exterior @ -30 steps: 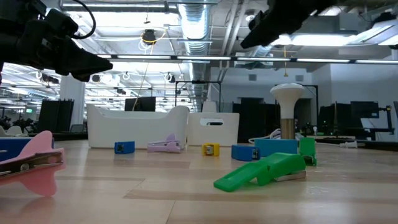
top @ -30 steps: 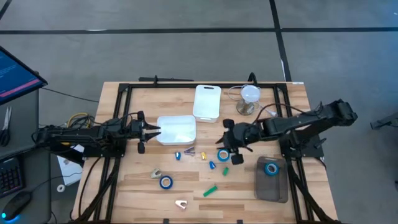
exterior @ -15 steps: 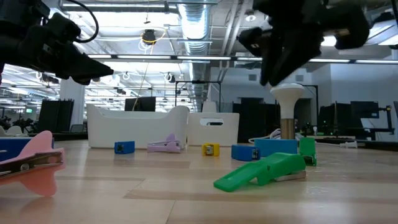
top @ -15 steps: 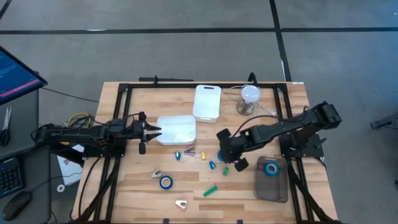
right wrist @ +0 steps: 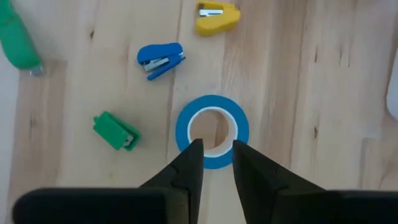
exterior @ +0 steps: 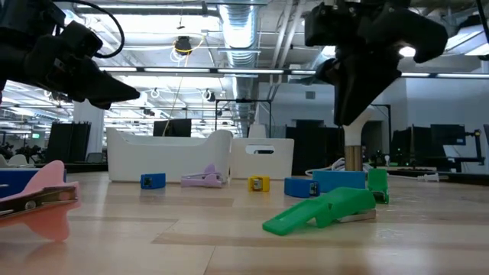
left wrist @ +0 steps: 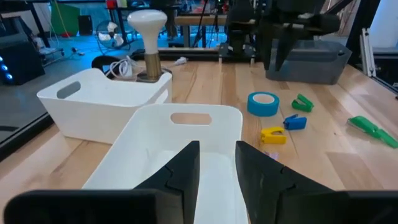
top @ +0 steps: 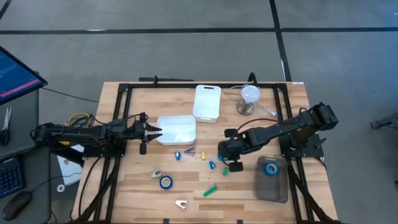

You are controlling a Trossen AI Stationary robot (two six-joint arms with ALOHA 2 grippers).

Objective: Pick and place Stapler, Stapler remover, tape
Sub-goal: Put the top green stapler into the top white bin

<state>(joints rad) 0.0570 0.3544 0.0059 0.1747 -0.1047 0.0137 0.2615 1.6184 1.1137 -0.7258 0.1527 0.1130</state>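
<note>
The wooden table (top: 143, 186) was set out as a sorting bench, its small goods scattered in the middle and the containers ranged around them. Two white tubs (top: 176, 130) were placed at the far side, and a grey bin (top: 272, 186) near the right edge, in which one blue tape roll (top: 271, 168) was already lying. A second roll (top: 165, 182) was left loose nearer the front. The left gripper (left wrist: 217, 163) was held waiting over the nearer tub, its fingers parted a little and nothing between them. The right gripper (right wrist: 216, 163) was poised straight above the third tape roll (right wrist: 212, 130), evidently so that the ring could be taken by its wall; its fingers stood slightly apart with nothing gripped yet. A small blue stapler (right wrist: 160, 60) lay close by
</note>
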